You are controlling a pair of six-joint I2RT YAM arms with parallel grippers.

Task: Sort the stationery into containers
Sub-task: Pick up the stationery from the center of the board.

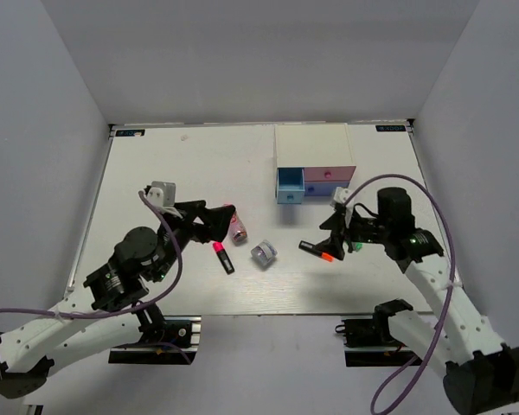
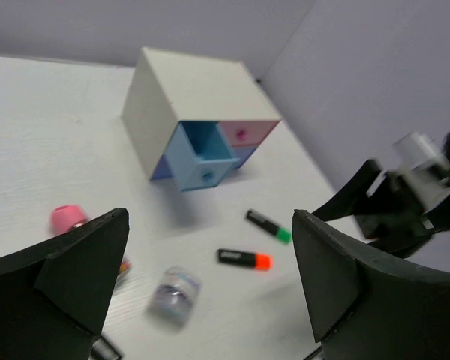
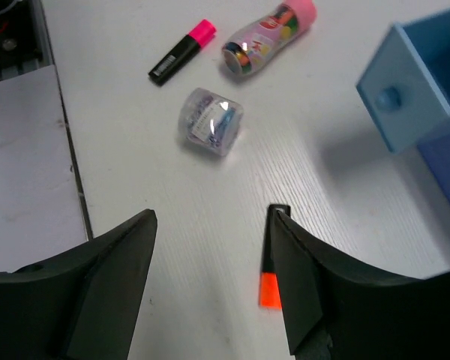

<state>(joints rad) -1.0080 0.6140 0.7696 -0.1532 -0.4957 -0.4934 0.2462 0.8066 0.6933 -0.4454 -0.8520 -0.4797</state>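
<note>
A white wood-grain counter (image 1: 156, 173) is boxed in by plain grey walls (image 1: 35, 69). One white organiser (image 1: 314, 143) stands at its far side, the blue drawer (image 1: 289, 185) pulled out, the pink drawer (image 1: 329, 175) and lavender drawer (image 1: 318, 190) shut. Loose on the counter, outside every drawer, lie three markers: pink-tipped marker (image 3: 181, 51), orange-tipped marker (image 2: 244, 259) and green-tipped marker (image 2: 268, 226). There is also one pink-capped cylinder (image 3: 270, 37) and one clear round jar. The left fingers (image 2: 82, 262) are spread wide, grasping nothing. The right fingers (image 3: 105, 277) are parted over the orange-tipped marker, released.
</note>
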